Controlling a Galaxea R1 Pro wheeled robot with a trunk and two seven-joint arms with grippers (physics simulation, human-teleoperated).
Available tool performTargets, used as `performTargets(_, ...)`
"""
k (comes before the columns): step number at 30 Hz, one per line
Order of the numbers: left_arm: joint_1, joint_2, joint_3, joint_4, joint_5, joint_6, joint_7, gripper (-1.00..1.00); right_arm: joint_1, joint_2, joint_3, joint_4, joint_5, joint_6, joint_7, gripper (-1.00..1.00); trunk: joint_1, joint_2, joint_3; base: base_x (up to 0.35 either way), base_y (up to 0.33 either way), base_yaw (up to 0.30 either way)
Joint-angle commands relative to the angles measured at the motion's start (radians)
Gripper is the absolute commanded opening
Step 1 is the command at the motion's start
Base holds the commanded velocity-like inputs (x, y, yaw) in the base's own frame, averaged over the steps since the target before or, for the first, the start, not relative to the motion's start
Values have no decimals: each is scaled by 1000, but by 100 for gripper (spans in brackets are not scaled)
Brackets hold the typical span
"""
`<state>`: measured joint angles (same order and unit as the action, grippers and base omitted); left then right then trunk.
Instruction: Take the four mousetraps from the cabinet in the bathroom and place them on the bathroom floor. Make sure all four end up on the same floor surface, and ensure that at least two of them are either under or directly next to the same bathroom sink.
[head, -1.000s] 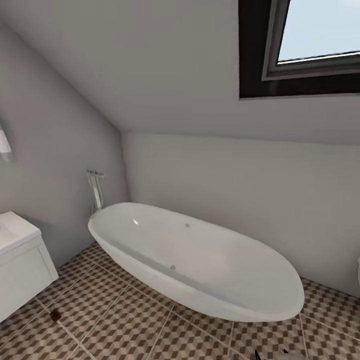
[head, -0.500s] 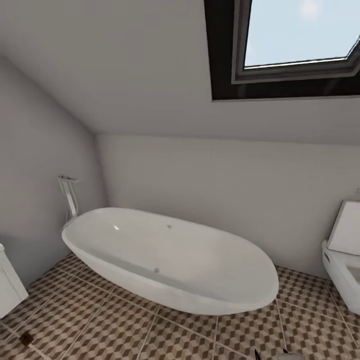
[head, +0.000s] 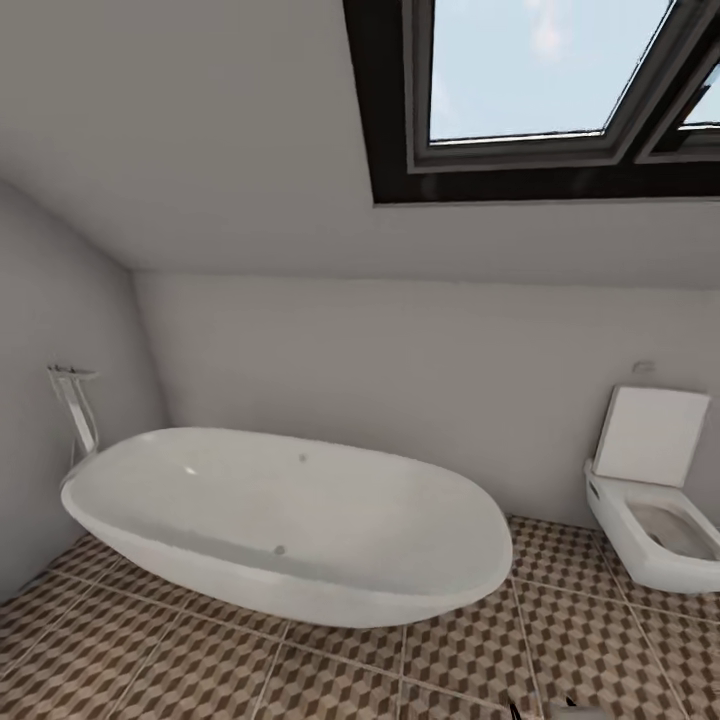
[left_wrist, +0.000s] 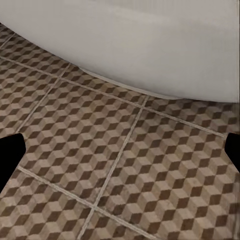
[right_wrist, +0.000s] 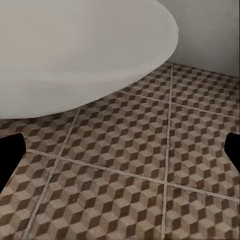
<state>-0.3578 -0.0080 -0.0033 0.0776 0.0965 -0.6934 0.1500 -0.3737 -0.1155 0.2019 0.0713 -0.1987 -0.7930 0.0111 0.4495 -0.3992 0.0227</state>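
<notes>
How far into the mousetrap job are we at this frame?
Done: at least one trap that these frames show; it lies on the bathroom floor by the sink cabinet. In hand: nothing. The left gripper and right gripper are both open over bare tiles. The head view faces the bathtub, the toilet and the skylight, so the robot looks in transit. Left: whatever traps are still to be fetched and placed by the sink.

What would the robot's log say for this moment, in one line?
phase: in transit | ahead: bathtub, toilet | bathroom floor | left gripper: open | right gripper: open
</notes>
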Motion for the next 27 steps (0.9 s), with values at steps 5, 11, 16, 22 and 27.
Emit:
performTargets(5,-1,-2,-1,4,8,-6,-3,100,-2,0,8,4,-8,-5,1,100,0,-1,2,0,0,-280)
performTargets(11,-1,-2,-1,3,9,-6,-3,100,-2,0,8,4,-8,-5,1,100,0,-1,4,0,0,-280)
performTargets(16,-1,-3,-1,3,9,-6,-2,100,-2,0,8,4,-8,-5,3,100,0,-1,7,0,0,-280)
performTargets(22,-1,-3,-1,3,9,-6,-2,100,-2,0,8,4,-9,-5,5,100,0,-1,9,0,0,-280)
performTargets(27,-1,-3,-1,3,9,-6,-2,100,-2,1,8,4,-9,-5,4,100,0,-1,11,0,0,-280)
